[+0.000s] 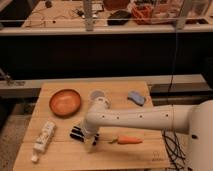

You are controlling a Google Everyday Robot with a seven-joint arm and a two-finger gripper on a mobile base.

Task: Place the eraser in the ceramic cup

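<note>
While the white arm (140,119) is stretched in from the right across the wooden table (60,156), the gripper (90,145) is held low over the front half of the tabletop and pointed downward. Its fingers are seen spread apart. The eraser (77,133) is found lying flat on the wood, just left of the gripper and partly hidden behind it; whether it is touched cannot be told. The ceramic cup (97,95) is set upright farther back, its lower part covered by the arm's wrist, and it is flanked on the left by the orange-brown bowl (65,102). A light-blue lump (136,97) is placed toward the back right. A white tube (43,138) is laid near the left edge, and a carrot (128,140) is laid just to the right of the gripper.
</note>
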